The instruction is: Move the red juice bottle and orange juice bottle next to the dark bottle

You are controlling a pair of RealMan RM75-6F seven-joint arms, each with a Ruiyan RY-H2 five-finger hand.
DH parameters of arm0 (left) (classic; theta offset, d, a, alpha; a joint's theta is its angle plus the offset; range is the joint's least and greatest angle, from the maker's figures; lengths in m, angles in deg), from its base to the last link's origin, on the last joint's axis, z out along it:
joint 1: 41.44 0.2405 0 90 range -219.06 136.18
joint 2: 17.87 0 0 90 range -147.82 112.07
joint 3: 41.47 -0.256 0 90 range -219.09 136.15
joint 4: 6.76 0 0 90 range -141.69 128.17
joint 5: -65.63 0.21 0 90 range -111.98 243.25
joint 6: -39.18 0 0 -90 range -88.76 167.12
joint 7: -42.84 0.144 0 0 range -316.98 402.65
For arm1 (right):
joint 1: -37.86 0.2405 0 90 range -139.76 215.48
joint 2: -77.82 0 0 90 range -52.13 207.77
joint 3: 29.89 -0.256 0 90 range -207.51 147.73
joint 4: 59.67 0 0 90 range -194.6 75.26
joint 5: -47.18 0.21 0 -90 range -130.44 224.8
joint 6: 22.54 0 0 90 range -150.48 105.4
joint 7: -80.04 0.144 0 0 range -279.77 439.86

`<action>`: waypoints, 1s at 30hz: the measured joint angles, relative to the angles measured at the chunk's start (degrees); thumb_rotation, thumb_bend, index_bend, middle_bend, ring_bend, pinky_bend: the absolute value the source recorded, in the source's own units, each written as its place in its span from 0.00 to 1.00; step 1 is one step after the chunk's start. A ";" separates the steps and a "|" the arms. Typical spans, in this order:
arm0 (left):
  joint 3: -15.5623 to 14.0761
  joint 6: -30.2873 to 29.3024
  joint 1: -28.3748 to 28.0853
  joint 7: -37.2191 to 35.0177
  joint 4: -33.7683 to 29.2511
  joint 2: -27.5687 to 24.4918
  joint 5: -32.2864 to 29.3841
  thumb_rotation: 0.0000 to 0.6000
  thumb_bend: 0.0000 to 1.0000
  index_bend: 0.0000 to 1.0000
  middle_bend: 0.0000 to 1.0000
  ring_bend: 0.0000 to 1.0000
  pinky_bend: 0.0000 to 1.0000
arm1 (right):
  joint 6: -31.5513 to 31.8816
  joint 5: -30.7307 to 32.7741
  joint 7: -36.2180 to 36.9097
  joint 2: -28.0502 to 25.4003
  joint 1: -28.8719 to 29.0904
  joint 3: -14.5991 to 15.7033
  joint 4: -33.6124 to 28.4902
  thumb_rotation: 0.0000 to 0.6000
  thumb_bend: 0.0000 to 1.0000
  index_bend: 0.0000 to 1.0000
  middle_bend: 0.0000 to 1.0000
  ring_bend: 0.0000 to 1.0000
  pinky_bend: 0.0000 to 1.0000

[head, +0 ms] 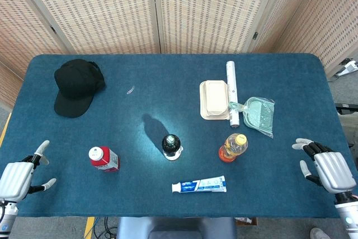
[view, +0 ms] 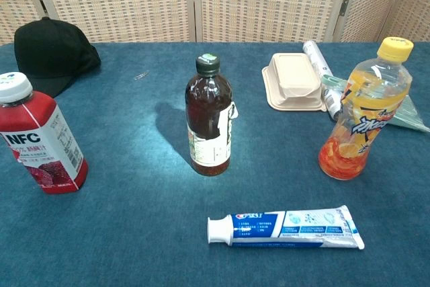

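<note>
Red juice bottle (head: 103, 158) stands upright left of the dark bottle (head: 172, 146), orange juice bottle (head: 233, 148) right of it; both well apart from the left hand (head: 22, 175) and right hand (head: 325, 168), fingers spread, holding nothing.

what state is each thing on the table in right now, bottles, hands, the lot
red juice bottle: upright, capped, untouched
orange juice bottle: upright, capped, untouched
dark bottle: upright, capped
toothpaste tube: lying flat, capped
takeaway box: closed
black cap: resting flat
left hand: open, empty
right hand: open, empty
</note>
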 measured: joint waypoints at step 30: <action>-3.15 7.03 -5.61 -30.77 -1.72 -2.18 6.88 1.00 0.02 0.00 0.00 0.00 0.20 | 2.11 -2.42 1.91 -1.58 -0.38 0.32 -1.61 1.00 0.53 0.33 0.25 0.28 0.43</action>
